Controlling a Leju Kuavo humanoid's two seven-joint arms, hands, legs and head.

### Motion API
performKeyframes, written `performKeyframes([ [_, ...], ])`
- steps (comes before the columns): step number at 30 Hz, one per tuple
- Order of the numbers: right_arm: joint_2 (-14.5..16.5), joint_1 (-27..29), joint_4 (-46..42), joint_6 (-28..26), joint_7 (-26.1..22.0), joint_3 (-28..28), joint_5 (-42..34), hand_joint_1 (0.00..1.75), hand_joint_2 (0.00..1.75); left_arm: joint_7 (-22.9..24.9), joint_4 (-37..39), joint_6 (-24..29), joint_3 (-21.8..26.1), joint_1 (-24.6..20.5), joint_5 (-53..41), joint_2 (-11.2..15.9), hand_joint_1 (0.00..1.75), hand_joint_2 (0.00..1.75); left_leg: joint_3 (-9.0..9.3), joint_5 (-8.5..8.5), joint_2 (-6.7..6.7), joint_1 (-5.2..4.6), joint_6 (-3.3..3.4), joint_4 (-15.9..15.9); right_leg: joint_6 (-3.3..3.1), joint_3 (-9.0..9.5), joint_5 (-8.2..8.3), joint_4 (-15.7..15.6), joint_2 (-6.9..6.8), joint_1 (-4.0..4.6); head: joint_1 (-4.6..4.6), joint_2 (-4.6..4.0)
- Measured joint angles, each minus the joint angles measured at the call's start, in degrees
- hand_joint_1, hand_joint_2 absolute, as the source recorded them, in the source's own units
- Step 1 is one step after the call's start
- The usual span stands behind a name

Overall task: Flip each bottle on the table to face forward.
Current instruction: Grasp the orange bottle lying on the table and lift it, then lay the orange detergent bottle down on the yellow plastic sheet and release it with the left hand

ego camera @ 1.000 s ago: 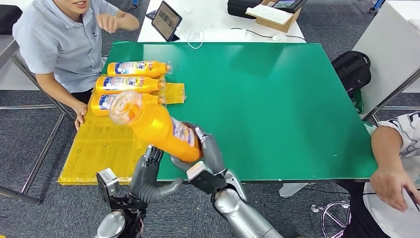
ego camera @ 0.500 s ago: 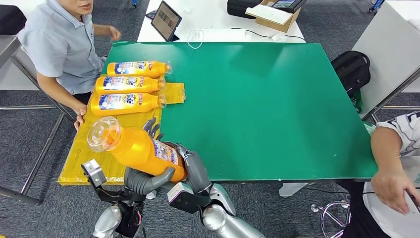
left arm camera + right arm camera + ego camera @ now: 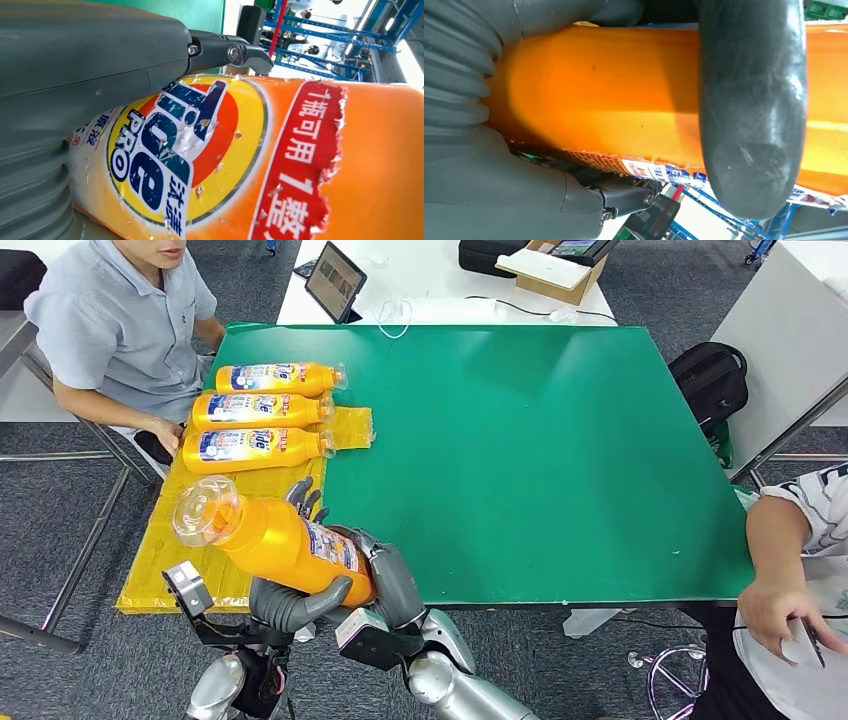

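Presently an orange plastic detergent bottle with a clear cap (image 3: pixel 275 536) is held tilted above the near left table corner, gripped from beneath by the left hand (image 3: pixel 296 598) and clasped at its base by the right hand (image 3: pixel 385 575); three like bottles (image 3: pixel 258 410) lie on yellow sheeting (image 3: pixel 200 540) beside a seated person (image 3: pixel 120 330)

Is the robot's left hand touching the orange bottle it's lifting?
Touching. In the left wrist view the left hand lies flat against the orange detergent bottle at its label; the head view shows its fingers wrapped under the bottle.
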Motion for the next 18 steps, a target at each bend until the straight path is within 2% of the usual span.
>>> performKeyframes([
  [1, 0.0, -0.1, 0.1, -0.1, 0.0, 0.2, 0.0, 1.20, 1.75, 0.1, 0.0, -0.3, 0.0, 0.0, 0.3, 0.0, 1.34, 1.75, 0.00, 0.00, 0.00, 0.00, 0.00, 0.0, 0.00, 0.00, 0.00, 0.0, 0.00, 0.00, 0.00, 0.00],
  [2, -0.1, -0.2, 0.2, -0.2, 0.0, 0.4, -0.1, 0.78, 1.75, 0.2, 0.0, -0.7, 0.0, 0.0, 0.6, 0.0, 1.75, 1.75, 0.00, 0.00, 0.00, 0.00, 0.00, 0.0, 0.00, 0.00, 0.00, 0.0, 0.00, 0.00, 0.00, 0.00],
  [4, -0.2, -0.4, 0.6, -0.5, 0.0, 0.8, -0.1, 0.10, 1.75, 0.5, 0.0, -1.7, 0.0, 0.0, 1.4, 0.2, 1.75, 1.75, 0.00, 0.00, 0.00, 0.00, 0.00, 0.0, 0.00, 0.00, 0.00, 0.0, 0.00, 0.00, -0.01, 0.00],
  [5, -0.2, -0.5, 0.9, -0.7, 0.0, 1.1, 0.0, 0.00, 1.75, 0.7, 0.0, -2.3, 0.0, 0.0, 1.9, 0.4, 1.75, 1.75, 0.00, 0.00, 0.00, 0.00, 0.00, 0.0, 0.00, 0.00, 0.00, 0.0, 0.00, 0.00, -0.01, 0.00],
  [6, -0.2, -0.5, 1.3, -1.0, -0.1, 1.3, 0.2, 0.00, 1.75, 0.9, 0.0, -2.8, 0.1, 0.0, 2.5, 0.5, 1.75, 1.75, 0.00, 0.00, 0.00, 0.00, 0.00, 0.0, 0.00, 0.00, 0.00, 0.0, 0.00, 0.00, -0.01, 0.00],
  [10, 0.1, -0.4, 3.5, -2.5, -0.5, 2.0, 0.9, 0.00, 0.00, 2.2, 0.1, -4.3, 0.7, -0.3, 5.6, 0.7, 1.75, 1.75, 0.00, 0.00, 0.00, 0.00, 0.00, 0.0, 0.00, 0.01, 0.00, 0.0, 0.00, 0.01, -0.01, 0.00],
  [18, 1.1, 0.7, 5.0, -9.5, -0.4, 2.2, 1.7, 0.00, 0.00, 6.2, 1.2, -2.4, 3.1, -1.7, 12.3, 0.6, 1.75, 1.75, 0.00, 0.00, -0.01, 0.00, 0.00, 0.0, 0.00, 0.00, 0.00, 0.0, 0.00, 0.00, 0.00, 0.00],
])
